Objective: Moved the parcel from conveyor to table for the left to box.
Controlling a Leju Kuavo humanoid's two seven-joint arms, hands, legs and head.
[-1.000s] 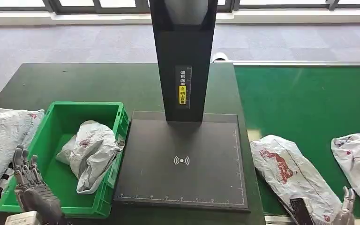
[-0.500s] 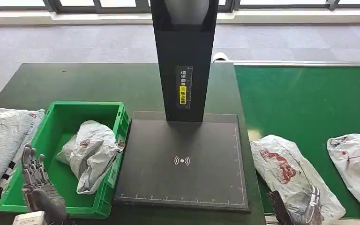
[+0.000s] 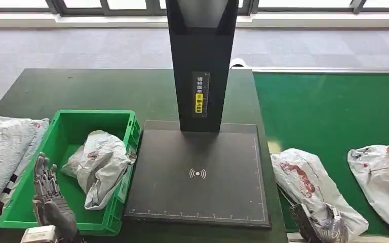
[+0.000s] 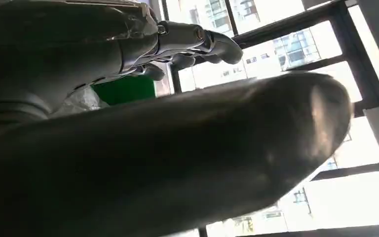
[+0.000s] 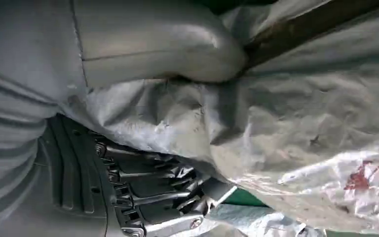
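We see the right robot hand [image 3: 334, 229] gripping the near end of a grey plastic parcel [image 3: 309, 187] w/ red print, thumb on one side and fingers [image 5: 177, 192] on the other; parcel lies on the green conveyor [image 3: 329, 111], just beside the desk [image 3: 106, 88] edge. Left robot hand [image 3: 48, 195] hovers open, fingers apart, over the near-left corner of the green crate [image 3: 68, 124], which holds another crumpled grey parcel [image 3: 99, 164]. A 2nd bag [image 3: 382, 177] sits further right on the belt, apart from the first.

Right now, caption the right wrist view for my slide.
Right hand grips a crinkled grey parcel.
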